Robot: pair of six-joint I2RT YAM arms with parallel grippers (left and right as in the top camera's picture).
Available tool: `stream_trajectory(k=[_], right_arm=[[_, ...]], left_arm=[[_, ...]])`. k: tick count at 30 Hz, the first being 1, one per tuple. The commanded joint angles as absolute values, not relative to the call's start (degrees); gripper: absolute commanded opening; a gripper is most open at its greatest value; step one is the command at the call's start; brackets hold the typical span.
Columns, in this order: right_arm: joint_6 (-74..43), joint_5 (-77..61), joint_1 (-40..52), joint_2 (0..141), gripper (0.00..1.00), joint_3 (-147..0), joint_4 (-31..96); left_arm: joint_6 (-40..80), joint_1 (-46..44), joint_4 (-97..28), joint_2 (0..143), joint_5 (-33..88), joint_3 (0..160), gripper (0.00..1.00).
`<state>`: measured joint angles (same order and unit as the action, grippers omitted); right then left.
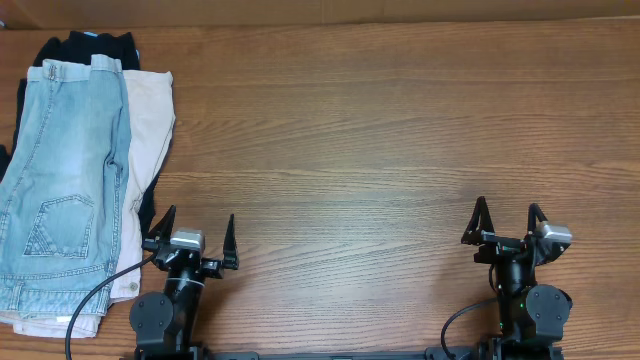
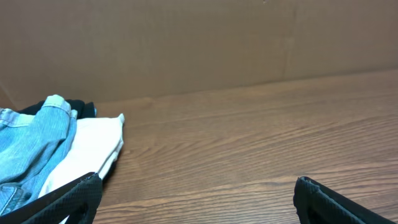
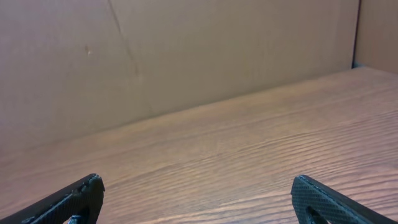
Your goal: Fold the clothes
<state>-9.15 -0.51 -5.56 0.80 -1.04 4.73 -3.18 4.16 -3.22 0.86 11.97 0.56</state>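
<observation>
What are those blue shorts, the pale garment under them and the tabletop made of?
The blue shorts look like faded denim: washed-out blue, stitched pocket seams. The pale garment beneath seems a matte cream woven cloth, perhaps cotton. The table shows brown wood grain, maybe laminate.

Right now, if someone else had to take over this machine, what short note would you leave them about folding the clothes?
Left end effector: open, holding nothing, at the near edge just right of the pile.
Right end effector: open, holding nothing, near the right end, no cloth around it.
Denim shorts: on top of the pile at the left end of the table, lying over the beige trousers and a black garment.
Done: no fold begun that I can see; the shorts are untouched.
Left: bring the shorts onto the open wood and fold them. The left arm looks closer.
</observation>
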Motion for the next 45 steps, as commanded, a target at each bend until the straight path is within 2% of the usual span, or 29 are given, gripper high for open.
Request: stream_trajectory(k=[1,8,15,23,30,33,40,41,45], right_arm=[[-8.97,1.21,-5.32,0.16,1.0,-0.47,2.66],[-8.71,-2.9,-5.32,0.16,1.0,-1.08,-5.91],[-0.56,-3.99,-5.32,0.19,1.0,-8.86,-5.63],[0.54,-5.34,-5.32,4.01,1.0,-19.33,0.03],[3.68,-10.07,-5.32,14.5,1.0,-31.9,7.97],[3.66,-10.46,-5.32,21.26,1.0,-39.68,14.33],[3.66,-14.72,-5.32,42.59,1.0,-64.53,36.29],[3.64,-15.79,-5.32,48.49,1.0,-71.46,43.09],[3.57,-18.83,-5.32,58.43,1.0,-82.21,52.12]], left_arm=[[-4.01,4.54,-1.91,0.36,10.96,0.3,1.0],[-4.27,4.54,5.17,0.36,10.11,0.3,1.0],[-2.31,4.54,7.31,0.36,10.13,2.09,1.0],[-1.08,4.54,6.79,3.64,10.44,8.21,1.0],[-1.1,4.54,5.58,18.11,12.47,19.9,1.0],[-1.13,4.54,1.63,26.0,15.7,27.9,1.0],[-1.32,4.54,-20.86,48.84,18.09,55.33,1.0],[-1.98,4.54,-26.22,54.39,18.04,62.08,1.0],[-3.27,4.54,-34.13,64.86,18.35,73.82,1.0]])
